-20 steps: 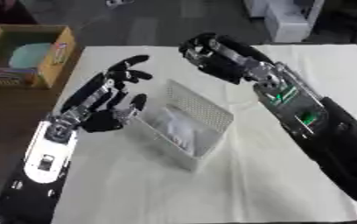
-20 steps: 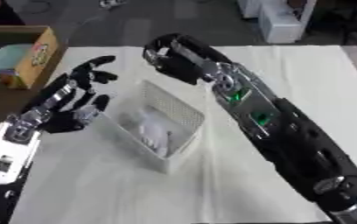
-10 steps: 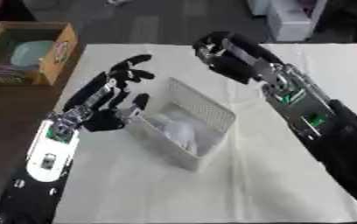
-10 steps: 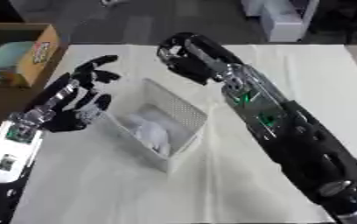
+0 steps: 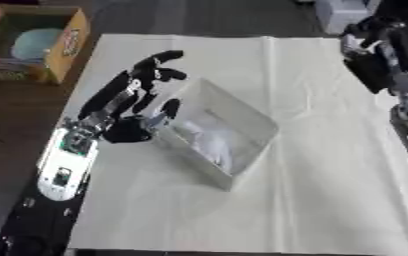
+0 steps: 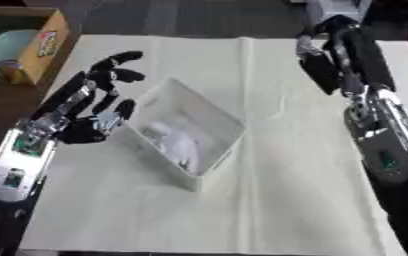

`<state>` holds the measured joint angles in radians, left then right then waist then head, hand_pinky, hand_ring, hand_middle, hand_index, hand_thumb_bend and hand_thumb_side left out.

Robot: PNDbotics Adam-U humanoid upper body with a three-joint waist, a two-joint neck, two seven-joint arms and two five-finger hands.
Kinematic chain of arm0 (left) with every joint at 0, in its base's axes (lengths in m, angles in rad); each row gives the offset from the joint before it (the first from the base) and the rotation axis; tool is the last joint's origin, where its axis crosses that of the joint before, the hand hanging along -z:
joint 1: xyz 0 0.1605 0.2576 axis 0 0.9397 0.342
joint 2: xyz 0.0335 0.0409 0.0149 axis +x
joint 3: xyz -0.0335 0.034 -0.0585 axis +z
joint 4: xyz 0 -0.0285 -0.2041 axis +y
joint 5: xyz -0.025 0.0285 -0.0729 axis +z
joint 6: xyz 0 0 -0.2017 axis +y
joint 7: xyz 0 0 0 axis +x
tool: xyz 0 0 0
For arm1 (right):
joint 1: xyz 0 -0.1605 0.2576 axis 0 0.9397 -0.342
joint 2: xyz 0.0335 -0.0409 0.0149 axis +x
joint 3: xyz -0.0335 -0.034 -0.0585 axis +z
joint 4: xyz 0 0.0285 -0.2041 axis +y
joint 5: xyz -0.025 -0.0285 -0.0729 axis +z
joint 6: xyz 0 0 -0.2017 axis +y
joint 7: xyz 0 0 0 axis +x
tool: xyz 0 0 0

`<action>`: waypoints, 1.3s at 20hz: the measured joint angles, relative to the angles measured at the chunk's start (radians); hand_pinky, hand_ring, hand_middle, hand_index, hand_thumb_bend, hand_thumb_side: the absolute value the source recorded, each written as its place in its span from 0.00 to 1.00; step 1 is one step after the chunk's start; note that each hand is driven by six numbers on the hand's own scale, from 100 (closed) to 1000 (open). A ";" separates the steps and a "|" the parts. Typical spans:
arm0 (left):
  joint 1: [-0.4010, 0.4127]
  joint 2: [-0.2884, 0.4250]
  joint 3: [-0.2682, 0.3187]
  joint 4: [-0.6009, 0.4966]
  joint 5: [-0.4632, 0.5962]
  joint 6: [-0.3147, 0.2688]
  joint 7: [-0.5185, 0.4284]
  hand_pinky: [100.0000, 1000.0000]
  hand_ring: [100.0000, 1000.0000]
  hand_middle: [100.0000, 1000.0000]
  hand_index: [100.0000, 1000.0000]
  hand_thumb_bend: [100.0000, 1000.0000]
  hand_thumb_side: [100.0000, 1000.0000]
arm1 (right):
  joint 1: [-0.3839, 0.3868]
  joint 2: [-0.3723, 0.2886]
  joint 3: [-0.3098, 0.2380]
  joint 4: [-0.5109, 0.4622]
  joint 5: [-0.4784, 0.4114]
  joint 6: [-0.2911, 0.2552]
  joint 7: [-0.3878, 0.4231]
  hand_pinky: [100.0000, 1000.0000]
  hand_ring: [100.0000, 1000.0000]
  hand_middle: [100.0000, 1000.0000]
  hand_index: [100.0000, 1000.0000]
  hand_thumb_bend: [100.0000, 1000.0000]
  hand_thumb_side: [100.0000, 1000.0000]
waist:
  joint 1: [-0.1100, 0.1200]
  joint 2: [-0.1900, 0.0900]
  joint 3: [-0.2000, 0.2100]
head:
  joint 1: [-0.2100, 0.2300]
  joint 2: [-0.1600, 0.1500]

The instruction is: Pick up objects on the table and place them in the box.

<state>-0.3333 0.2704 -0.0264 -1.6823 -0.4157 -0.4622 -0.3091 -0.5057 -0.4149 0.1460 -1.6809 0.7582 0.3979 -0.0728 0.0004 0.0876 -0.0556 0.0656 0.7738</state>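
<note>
Surface: a table (image 5: 330,190) covered by a pale cloth.
Box: the white box (image 5: 242,131) is set mid-table, something white seen inside.
Left hand: the left hand (image 5: 142,102) is spread beside the box, nothing held.
Right hand: the right hand (image 6: 323,60) is raised far off; grip cannot be told.
Nearer: the left.

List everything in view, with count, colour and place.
white box: one, white, middle of the table, tilted askew.
white bundle: one, pale, inside the white box; cannot tell what it is.
table covering: one, cream, spread over the table.
cardboard box: one, brown, upper left, off the cloth.
round object: one, pale blue-green, inside the cardboard box.
left hand: one, black, open, above the white box's left edge.
right hand: one, black, upper right, above the cloth.
</note>
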 measured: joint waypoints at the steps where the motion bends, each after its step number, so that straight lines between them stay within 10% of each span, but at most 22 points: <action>1: 0.007 0.005 0.003 -0.017 0.008 -0.002 0.009 0.74 0.00 0.93 0.81 0.00 0.65 | 0.033 0.001 -0.033 -0.034 -0.011 0.012 -0.077 0.22 0.41 0.55 0.61 0.00 0.94 | 0.000 0.005 -0.004 | 0.005 0.000; 10: 0.069 0.011 0.017 -0.184 0.157 0.031 0.087 0.69 0.00 0.91 0.80 0.00 0.67 | 0.217 0.058 -0.208 -0.264 -0.107 -0.134 -0.734 0.24 0.37 0.46 0.55 0.00 0.89 | 0.004 0.025 -0.034 | 0.014 0.000; 26: 0.097 -0.043 0.042 -0.239 0.251 0.125 0.182 0.71 0.00 0.93 0.76 0.00 0.72 | 0.254 0.126 -0.318 -0.300 -0.124 -0.258 -0.834 0.23 0.36 0.45 0.55 0.00 0.89 | 0.017 0.043 -0.050 | -0.043 0.000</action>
<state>-0.2362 0.2278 0.0153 -1.9215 -0.1647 -0.3374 -0.1272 -0.2515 -0.2891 -0.1723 -1.9813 0.6344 0.1402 -0.9064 0.0178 0.1311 -0.1056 0.0225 0.7739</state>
